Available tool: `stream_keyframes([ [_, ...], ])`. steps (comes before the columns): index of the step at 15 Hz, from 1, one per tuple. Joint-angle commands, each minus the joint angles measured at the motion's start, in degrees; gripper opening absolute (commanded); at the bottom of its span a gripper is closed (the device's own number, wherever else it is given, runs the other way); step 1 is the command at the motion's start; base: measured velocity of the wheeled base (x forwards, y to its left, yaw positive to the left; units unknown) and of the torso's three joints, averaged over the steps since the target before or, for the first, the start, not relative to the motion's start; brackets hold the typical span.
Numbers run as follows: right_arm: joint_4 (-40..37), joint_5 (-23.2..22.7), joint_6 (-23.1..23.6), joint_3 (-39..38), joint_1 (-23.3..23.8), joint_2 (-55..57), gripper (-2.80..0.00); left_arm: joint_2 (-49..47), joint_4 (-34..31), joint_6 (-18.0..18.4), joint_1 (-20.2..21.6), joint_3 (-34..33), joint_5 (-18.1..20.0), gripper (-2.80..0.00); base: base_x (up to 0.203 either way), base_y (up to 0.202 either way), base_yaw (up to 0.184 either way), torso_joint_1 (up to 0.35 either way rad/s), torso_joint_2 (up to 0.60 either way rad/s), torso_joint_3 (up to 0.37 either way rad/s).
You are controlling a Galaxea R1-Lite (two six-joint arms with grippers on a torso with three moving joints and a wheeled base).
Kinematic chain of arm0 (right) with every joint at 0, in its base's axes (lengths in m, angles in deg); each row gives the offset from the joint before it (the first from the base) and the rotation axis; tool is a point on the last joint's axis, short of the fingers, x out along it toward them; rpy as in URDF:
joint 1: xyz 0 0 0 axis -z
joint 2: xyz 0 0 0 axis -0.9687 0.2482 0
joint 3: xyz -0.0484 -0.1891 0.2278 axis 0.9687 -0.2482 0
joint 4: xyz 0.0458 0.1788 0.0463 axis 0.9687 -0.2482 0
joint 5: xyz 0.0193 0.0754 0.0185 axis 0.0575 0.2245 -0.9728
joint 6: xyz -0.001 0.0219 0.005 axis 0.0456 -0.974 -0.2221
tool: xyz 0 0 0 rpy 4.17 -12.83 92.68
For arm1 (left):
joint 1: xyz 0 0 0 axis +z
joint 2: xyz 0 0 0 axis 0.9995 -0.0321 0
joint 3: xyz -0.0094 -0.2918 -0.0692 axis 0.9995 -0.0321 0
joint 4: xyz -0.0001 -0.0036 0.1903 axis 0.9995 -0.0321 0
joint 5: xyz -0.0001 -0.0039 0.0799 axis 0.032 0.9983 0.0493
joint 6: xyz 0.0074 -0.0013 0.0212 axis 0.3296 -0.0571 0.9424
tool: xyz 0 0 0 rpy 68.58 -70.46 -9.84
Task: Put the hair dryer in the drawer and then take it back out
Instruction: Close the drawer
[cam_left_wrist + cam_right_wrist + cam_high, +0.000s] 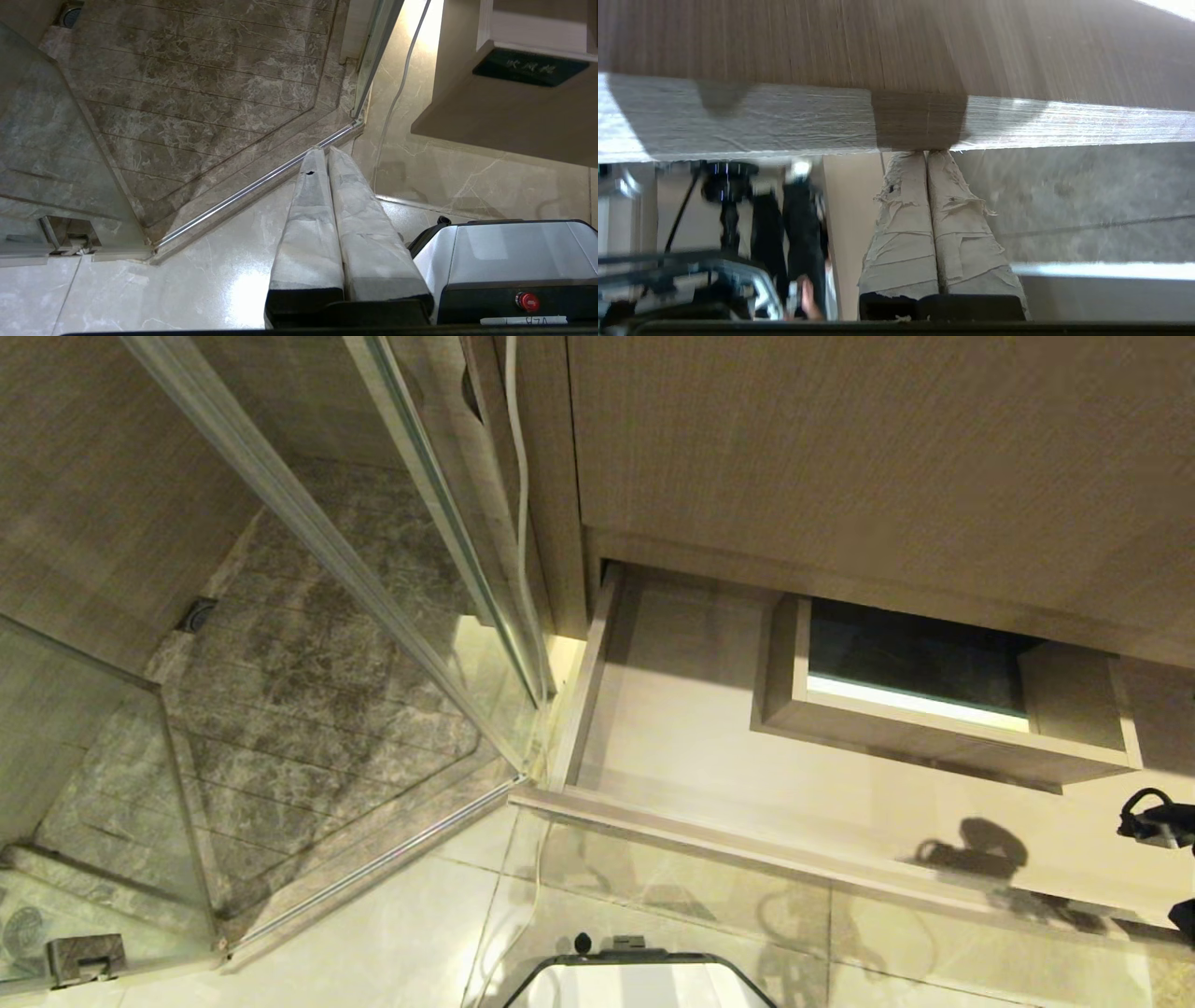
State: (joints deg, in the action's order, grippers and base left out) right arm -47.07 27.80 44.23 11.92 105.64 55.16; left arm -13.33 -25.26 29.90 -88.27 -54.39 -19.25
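The drawer (672, 709) stands pulled out under the taller wood panel. Its pale wood-grain inside wraps round a boxed cut-out (934, 733), and what shows of its floor is bare. The hair dryer is out of view. Only a dark piece of my right arm (1158, 823) shows, at the head view's right edge above the drawer's front corner. In the right wrist view my right gripper (927, 151) is shut with nothing between its taped fingers, its tips against the pale edge of a wood-grain board (784, 121). My left gripper (325, 148) hangs shut and empty above the floor tiles.
A glass shower door (308, 523) and a marble shower floor (308, 709) fill the left. A white cable (519, 504) hangs by the cabinet side. My base (644, 985) is at the bottom. A person in dark clothes (798, 233) stands by a tripod (726, 196).
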Motion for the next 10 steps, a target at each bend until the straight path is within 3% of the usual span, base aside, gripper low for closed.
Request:
stream_keyframes([
  [1, 1.2, -0.6, 0.2, 0.2, 0.0, -1.6, -2.80, 0.0, 0.0, 0.0, 0.0, -0.1, 0.0, -2.80, 0.000, 0.000, 0.000, 0.000, 0.00, 0.000],
  [5, 5.2, -5.2, 0.5, 0.3, -0.1, -3.4, -2.80, 0.0, 0.0, 0.0, 0.0, -0.1, 0.0, -2.80, 0.000, 0.000, 0.000, 0.000, 0.00, 0.000],
  [10, 20.1, -16.1, 2.4, 0.4, -0.8, -4.4, -2.80, 0.0, 0.0, 0.0, 0.0, -0.1, 0.0, -2.80, 0.000, 0.000, 0.000, 0.000, 0.00, 0.000],
])
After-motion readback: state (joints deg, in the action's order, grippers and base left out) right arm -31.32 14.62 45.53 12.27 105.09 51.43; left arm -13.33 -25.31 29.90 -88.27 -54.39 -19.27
